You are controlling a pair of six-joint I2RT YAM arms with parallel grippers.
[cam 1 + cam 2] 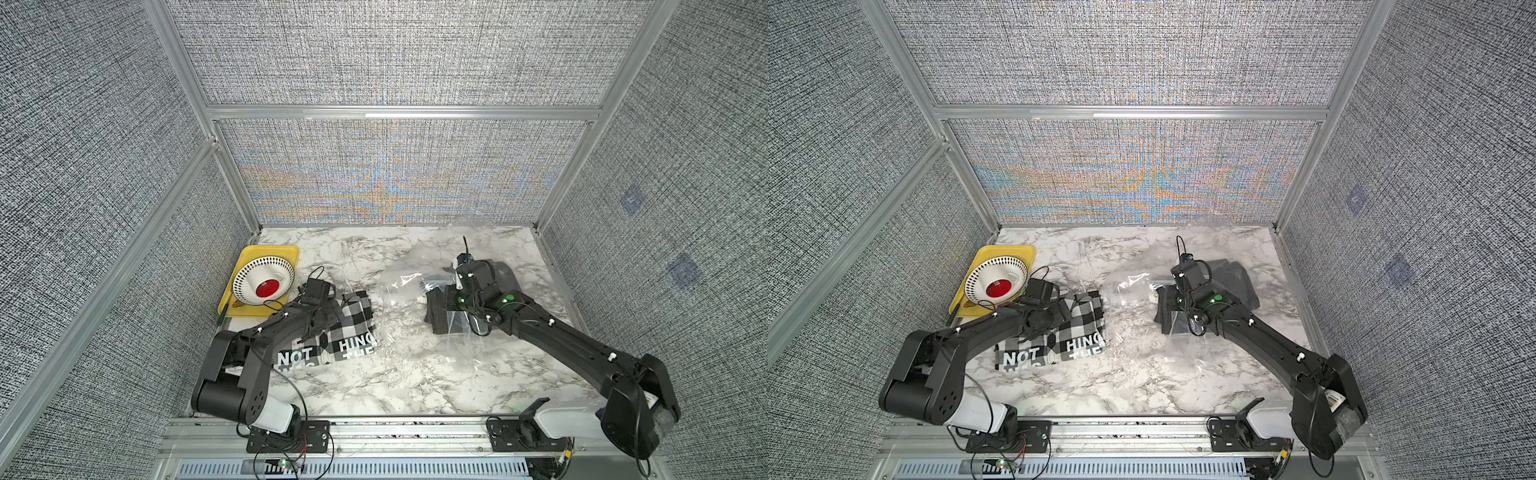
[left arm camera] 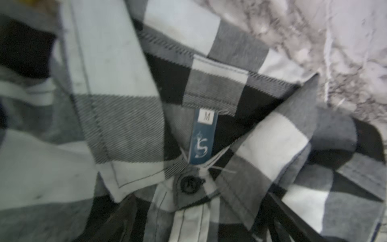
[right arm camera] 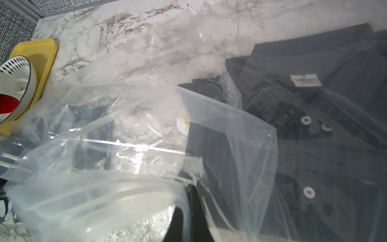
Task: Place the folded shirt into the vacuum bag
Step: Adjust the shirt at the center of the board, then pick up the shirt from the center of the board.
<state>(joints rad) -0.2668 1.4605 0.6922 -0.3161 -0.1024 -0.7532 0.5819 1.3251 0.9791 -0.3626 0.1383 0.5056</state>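
My left gripper [image 1: 322, 320] hangs with its fingers spread wide over the collar end of the checked shirt [image 1: 357, 316], which lies folded on the marble table [image 1: 374, 382] at lower left of centre in both top views. It is outside the vacuum bag [image 1: 399, 286] and just beside its crinkled edge. My right gripper [image 3: 189, 201] has its fingers pressed together, as far as I can judge on the bag's ribbed rim, holding the mouth up. A dark shirt [image 3: 314, 146] already lies inside.

What worries me:
- If I pinch only the collar flap, the fold will likely fall open as I lift.
- The film looks slippery — it could slide from my right pinch and the mouth would collapse.
- The shirt's trailing hem may catch the bag's lower lip and drag the whole bag.
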